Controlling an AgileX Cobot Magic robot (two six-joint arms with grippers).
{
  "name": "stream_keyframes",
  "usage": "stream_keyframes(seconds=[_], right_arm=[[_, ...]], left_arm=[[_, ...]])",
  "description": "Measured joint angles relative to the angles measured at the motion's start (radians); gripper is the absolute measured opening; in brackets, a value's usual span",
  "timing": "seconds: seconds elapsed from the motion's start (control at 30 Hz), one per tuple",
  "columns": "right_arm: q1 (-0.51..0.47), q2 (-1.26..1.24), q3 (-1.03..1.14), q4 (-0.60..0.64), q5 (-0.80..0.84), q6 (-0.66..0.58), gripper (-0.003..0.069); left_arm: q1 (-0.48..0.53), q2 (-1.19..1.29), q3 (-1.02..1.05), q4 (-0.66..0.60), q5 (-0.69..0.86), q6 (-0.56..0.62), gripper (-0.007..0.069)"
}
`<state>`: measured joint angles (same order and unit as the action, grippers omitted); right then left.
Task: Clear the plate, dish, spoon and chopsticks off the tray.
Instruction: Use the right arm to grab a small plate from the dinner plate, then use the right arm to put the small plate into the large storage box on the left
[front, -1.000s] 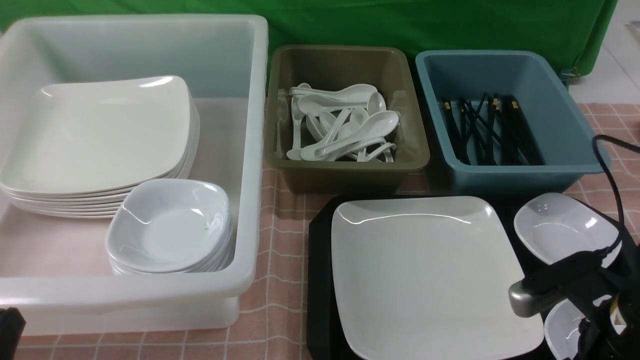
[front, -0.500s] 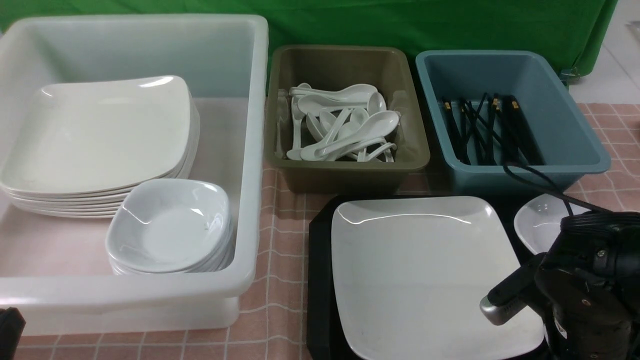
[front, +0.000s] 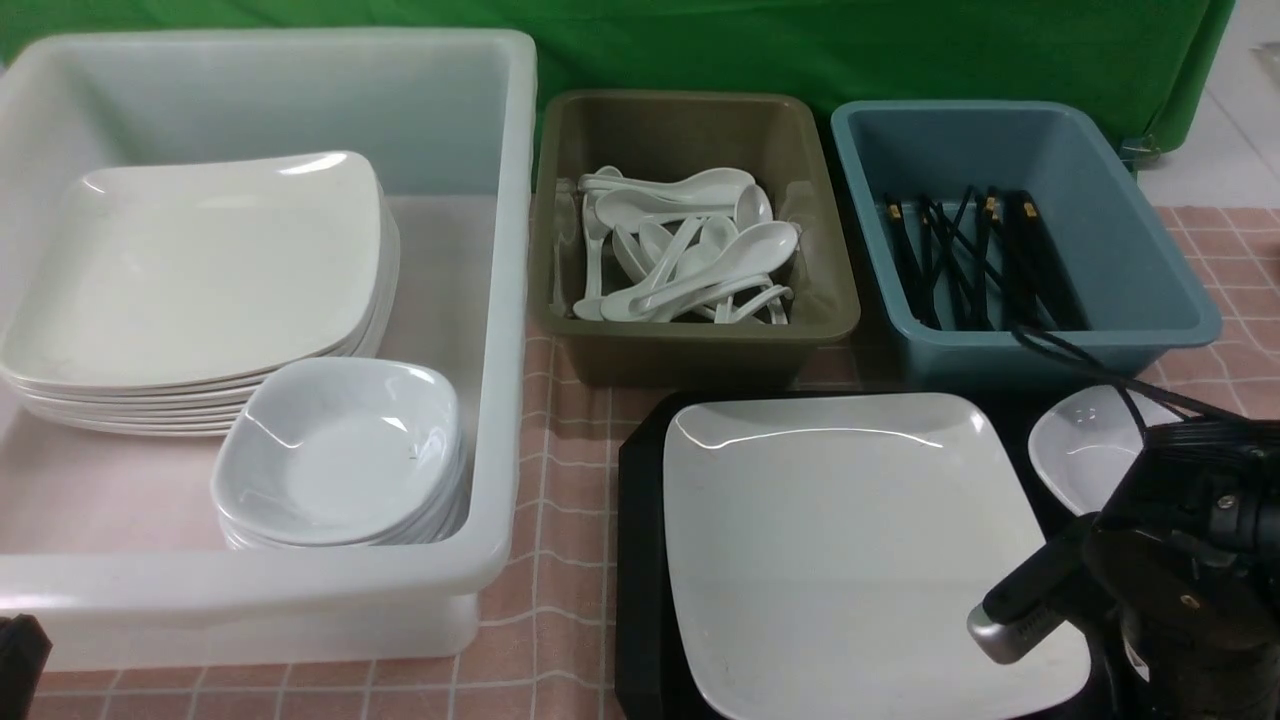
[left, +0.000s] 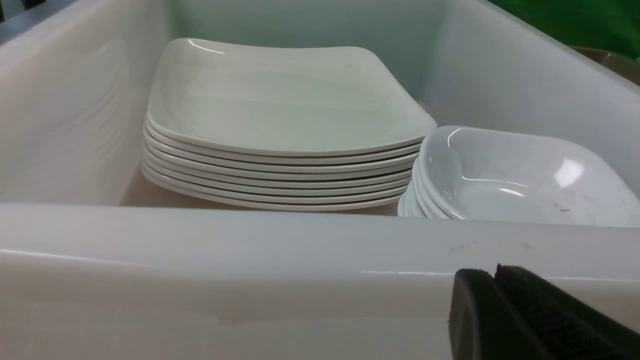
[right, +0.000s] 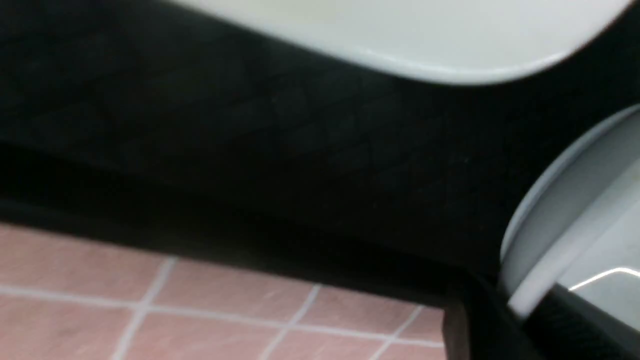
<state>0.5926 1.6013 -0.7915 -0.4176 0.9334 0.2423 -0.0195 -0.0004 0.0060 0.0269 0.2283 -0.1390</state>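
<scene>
Right gripper (right: 530, 330) low at near-right corner of tray (front: 640, 560), finger (right: 580, 335) by rim of small dish (right: 560, 215), hold unclear; left gripper (left: 495, 310) pressed shut, empty, near white tub (left: 250, 260).

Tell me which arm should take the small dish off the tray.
Right. The right arm hangs over the tray beside the dish; the left gripper sits shut by the white tub, away from it.
</scene>
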Motion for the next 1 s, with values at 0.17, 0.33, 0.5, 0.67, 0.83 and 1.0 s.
stream_keyframes(seconds=[0.17, 0.33, 0.5, 0.67, 0.83, 1.0], right_arm=[[0.002, -0.126, -0.011, 0.028, 0.018, -0.004, 0.009], [0.002, -0.249, -0.095, 0.081, 0.064, -0.031, 0.0085], [0.002, -0.353, -0.282, 0.197, 0.072, -0.113, 0.0085], [0.002, -0.352, -0.553, 0.634, -0.058, -0.448, 0.0085], [0.07, -0.187, -0.748, 1.03, -0.098, -0.834, 0.0085], [0.174, 0.046, -0.928, 1.03, -0.1, -0.918, 0.0085]], left_arm=[[0.0, 0.0, 0.0, 0.0, 0.0, 0.0, 0.0021], [0.0, 0.0, 0.0, 0.0, 0.0, -0.002, 0.0021], [0.0, 0.0, 0.0, 0.0, 0.0, -0.002, 0.0022], [0.0, 0.0, 0.0, 0.0, 0.0, -0.002, 0.0022], [0.0, 0.0, 0.0, 0.0, 0.0, -0.002, 0.0022], [0.0, 0.0, 0.0, 0.0, 0.0, -0.002, 0.0023]])
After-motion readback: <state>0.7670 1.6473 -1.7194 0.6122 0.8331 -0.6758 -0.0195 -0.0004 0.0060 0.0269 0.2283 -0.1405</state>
